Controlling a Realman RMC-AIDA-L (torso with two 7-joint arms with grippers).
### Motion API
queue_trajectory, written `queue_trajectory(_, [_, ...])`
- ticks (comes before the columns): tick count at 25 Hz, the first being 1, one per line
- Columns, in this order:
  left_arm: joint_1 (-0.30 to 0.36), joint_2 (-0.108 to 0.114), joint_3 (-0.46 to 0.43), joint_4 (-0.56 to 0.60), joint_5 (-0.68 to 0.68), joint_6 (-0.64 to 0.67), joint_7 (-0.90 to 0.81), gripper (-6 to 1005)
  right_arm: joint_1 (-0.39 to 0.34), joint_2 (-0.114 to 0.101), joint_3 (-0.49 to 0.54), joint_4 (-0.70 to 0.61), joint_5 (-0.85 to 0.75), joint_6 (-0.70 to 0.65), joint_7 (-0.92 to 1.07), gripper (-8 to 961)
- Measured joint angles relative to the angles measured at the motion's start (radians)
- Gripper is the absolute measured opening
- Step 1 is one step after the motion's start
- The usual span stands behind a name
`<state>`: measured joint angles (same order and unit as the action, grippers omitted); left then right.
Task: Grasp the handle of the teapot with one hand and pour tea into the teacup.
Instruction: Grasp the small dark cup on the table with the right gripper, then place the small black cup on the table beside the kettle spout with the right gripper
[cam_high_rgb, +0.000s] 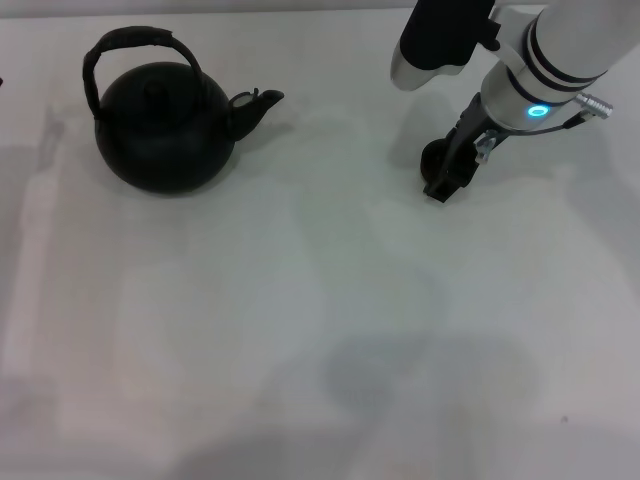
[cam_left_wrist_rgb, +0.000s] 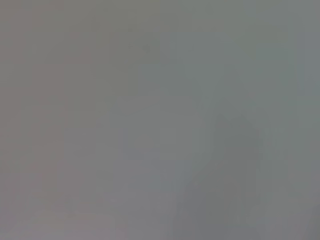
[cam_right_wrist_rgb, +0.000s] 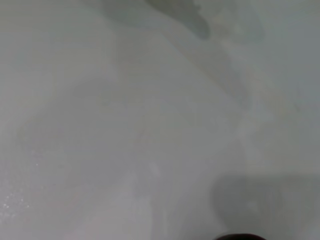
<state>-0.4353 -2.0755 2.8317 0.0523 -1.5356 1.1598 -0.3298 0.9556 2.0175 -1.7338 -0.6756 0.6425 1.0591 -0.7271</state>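
The teapot (cam_high_rgb: 165, 128) is sitting on the white table (cam_high_rgb: 300, 330) at the far left of our head view, upright, its short spout (cam_high_rgb: 255, 106) pointing toward our right side. Its handle (cam_high_rgb: 135, 55) is arching over the lid, and nothing is touching it.

Well apart from the pot, on the right, we are seeing the teacup (cam_high_rgb: 434, 155) as a small dark shape on the table, mostly hidden behind our right gripper (cam_high_rgb: 445, 180). Our right arm is reaching down from the upper right corner, a blue ring glowing on its wrist, and the dark fingers are standing at the cup with their tips at the tabletop. We cannot tell whether those fingers are spread or pinching the cup, since they are overlapping it from this angle.

Our right wrist view is showing mostly pale table surface, with a dark curved edge just at the border, possibly the cup's rim.

Our left gripper is not appearing anywhere; the left wrist view is showing only plain grey surface.
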Motion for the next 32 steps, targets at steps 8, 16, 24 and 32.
queue_trajectory(8, [-0.001, 0.0, 0.0, -0.003, -0.002, 0.0, 0.0, 860, 0.007, -0.003, 0.001, -0.009, -0.004, 0.023, 0.0, 776])
queue_trajectory(16, [-0.006, 0.001, -0.002, -0.003, -0.011, 0.0, 0.0, 859, 0.011, -0.003, 0.073, -0.08, -0.007, 0.08, -0.017, 742])
queue_trajectory(24, [-0.01, 0.002, -0.002, -0.004, -0.009, 0.0, 0.004, 859, 0.101, 0.009, -0.054, -0.132, 0.066, 0.107, -0.018, 735])
queue_trajectory(32, [-0.01, 0.0, -0.002, 0.002, -0.009, 0.0, 0.004, 859, 0.179, 0.01, -0.293, -0.125, 0.235, 0.052, -0.016, 734])
